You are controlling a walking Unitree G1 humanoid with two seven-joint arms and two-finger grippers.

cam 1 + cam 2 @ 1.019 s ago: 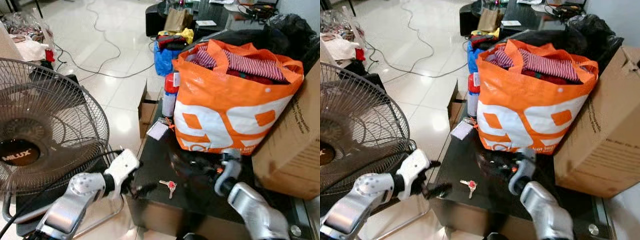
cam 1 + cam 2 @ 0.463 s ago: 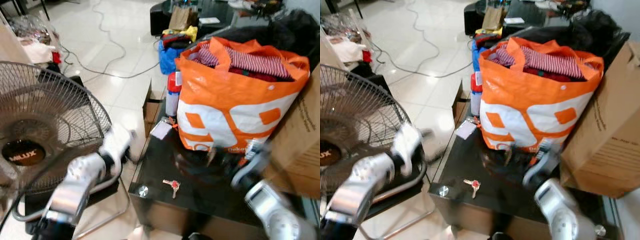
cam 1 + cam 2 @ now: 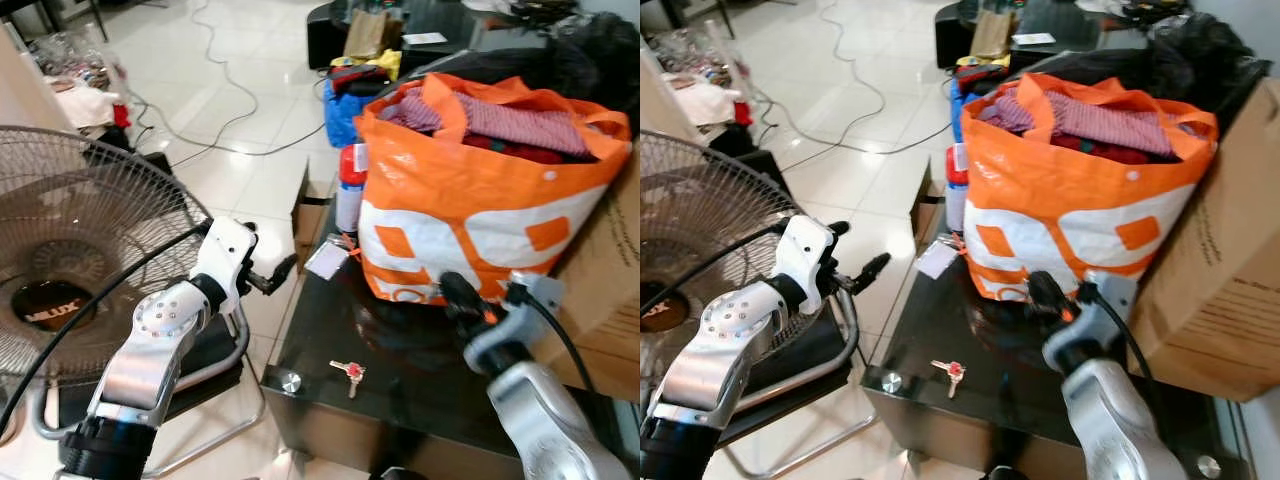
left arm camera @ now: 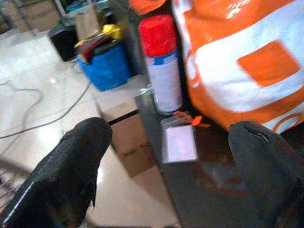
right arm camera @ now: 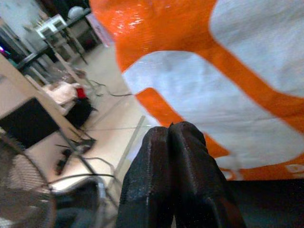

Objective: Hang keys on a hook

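Note:
A small bunch of keys [image 3: 349, 371] with a red tag lies flat on the black glass table [image 3: 420, 400], near its front left corner. My left gripper [image 3: 268, 250] hovers open off the table's left edge, well above and to the left of the keys. Its fingers [image 4: 85, 147] stand wide apart with nothing between them. My right gripper [image 3: 450, 290] is shut and empty, raised over the table just in front of the orange bag [image 3: 480, 200], right of and beyond the keys. In the right wrist view its fingertips [image 5: 161, 137] press together.
The stuffed orange bag fills the table's back. A red-capped spray can [image 4: 164, 66] and a white card [image 4: 179, 144] sit at its left. A cardboard box [image 3: 610, 270] stands at the right. A floor fan [image 3: 70, 280] stands at the left. Cables [image 3: 230, 95] cross the floor.
My left gripper has risen from the table's front corner to beside its left edge. The right gripper has lifted toward the bag. The keys lie where they were.

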